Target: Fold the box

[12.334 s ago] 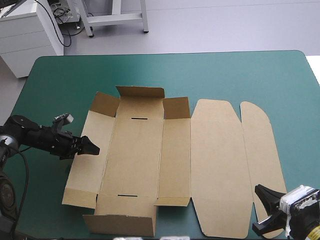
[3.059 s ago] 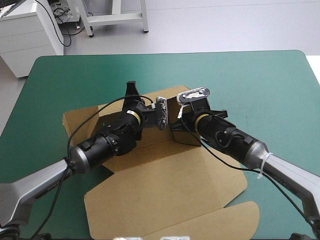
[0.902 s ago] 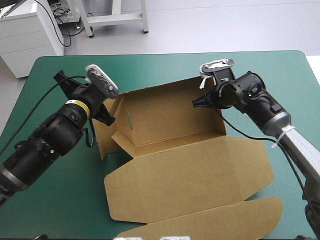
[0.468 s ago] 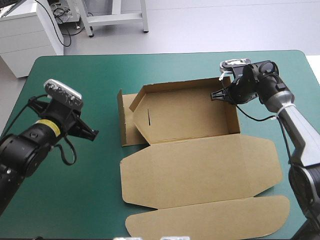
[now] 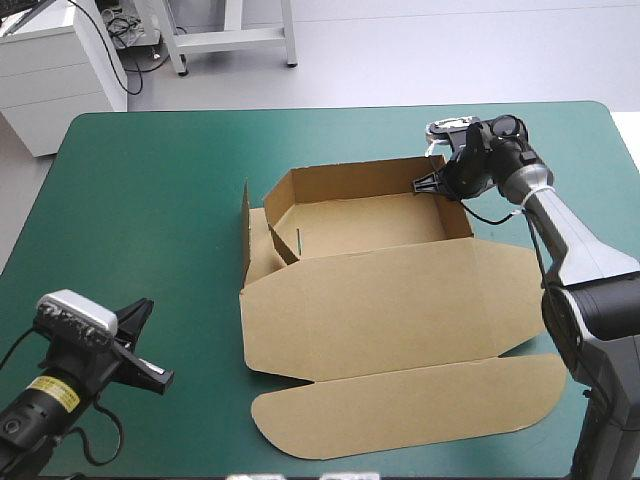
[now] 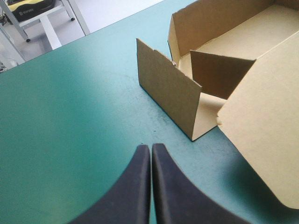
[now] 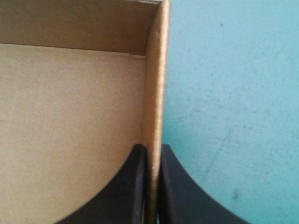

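On the box's (image 5: 370,225) right wall edge, right gripper (image 7: 150,147) clamps; left gripper (image 6: 150,147), closed, hovers over bare teal-green cover (image 5: 150,180).

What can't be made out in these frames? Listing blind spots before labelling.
High view: the right tool's grip on the box wall is too small to tell; the right wrist view shows it.
Right wrist view: all but one box corner, cut off by the picture edges.
Left wrist view: most of the lid and the box's far end, cut off.
High view: the loose end flap's faces, seen edge-on.
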You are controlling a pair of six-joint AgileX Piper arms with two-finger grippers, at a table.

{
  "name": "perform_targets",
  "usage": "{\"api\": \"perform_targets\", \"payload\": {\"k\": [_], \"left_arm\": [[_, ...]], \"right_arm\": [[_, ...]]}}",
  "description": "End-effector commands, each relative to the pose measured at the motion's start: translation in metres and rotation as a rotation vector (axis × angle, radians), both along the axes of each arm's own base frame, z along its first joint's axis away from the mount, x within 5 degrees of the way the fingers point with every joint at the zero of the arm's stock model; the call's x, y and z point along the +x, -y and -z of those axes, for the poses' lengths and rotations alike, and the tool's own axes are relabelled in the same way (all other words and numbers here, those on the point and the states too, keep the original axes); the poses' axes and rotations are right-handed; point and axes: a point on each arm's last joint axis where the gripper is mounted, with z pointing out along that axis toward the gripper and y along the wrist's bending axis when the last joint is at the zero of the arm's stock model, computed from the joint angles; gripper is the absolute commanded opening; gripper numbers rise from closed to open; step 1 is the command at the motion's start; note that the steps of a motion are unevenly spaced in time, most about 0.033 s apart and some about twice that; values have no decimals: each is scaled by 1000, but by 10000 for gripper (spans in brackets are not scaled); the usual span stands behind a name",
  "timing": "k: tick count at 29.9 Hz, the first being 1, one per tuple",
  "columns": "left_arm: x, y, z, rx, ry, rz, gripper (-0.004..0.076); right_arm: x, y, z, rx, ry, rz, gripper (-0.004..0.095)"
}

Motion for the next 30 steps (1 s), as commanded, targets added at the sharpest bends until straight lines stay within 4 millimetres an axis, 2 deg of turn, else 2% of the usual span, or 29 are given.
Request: {"api": "perform_targets", "payload": {"k": [1,3,8,12,15,18,22,25,30], "left_arm": [[-14,-4,-10,-97,99,14,-8],[-21,-7,-9,-101,100,13,-8],[-33,-12,2,-81,44,5,-8],[-33,-12,14,-89,47,6,-8],[-33,-12,18,-92,38,8,-8],[-34,-12,18,-95,47,9,-8],[-34,-12,17,-94,50,8,-8],[-34,-12,17,-88,57,6,-8],[-33,-12,16,-80,69,11,-8]], "right_arm": [[-14,1,20,-60,-213,-67,-20],[-20,3,20,-77,-277,-84,-20],[-22,3,15,-69,-263,-85,-20],[-17,2,16,-69,-217,-90,-2],[-16,2,13,-78,-204,-126,103],[-14,1,3,-84,-192,-150,280],[-8,1,-24,-83,-113,-140,480],[-3,0,-53,-59,-15,-116,487],[-11,2,-109,-30,154,-107,487]]}}
